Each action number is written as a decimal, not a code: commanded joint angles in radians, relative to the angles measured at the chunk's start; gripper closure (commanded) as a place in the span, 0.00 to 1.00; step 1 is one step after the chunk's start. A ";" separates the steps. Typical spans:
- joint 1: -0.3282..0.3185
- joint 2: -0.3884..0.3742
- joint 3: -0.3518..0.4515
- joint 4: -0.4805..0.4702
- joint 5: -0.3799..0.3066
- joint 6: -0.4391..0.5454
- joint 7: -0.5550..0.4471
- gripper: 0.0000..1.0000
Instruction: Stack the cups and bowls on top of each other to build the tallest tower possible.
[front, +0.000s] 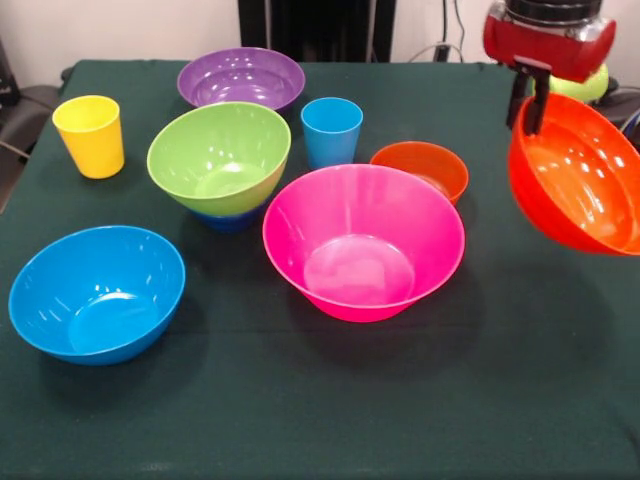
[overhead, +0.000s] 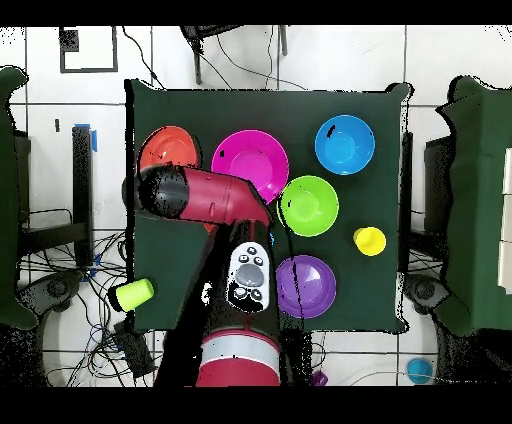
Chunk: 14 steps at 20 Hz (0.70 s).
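Hidden from you: dark blue bowl mostly under green bowl; orange-red bowl cut by frame edge.

Orange-red bowl tilted, lifted off counter at its edge. Lime green bowl nested on small dark blue bowl. Pink bowl, light blue bowl, purple bowl upright, apart.

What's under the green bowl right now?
The green bowl sits tilted on a small dark blue bowl. Only a sliver of that one's rim shows below it in the front view; the rest is covered, and the overhead view hides it completely.
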 joint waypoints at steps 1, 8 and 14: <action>-0.084 -0.073 0.178 0.089 -0.090 0.114 -0.231 1.00; -0.248 -0.175 0.323 0.220 -0.099 0.112 -0.338 1.00; -0.383 -0.150 0.484 0.199 -0.122 0.183 -0.418 1.00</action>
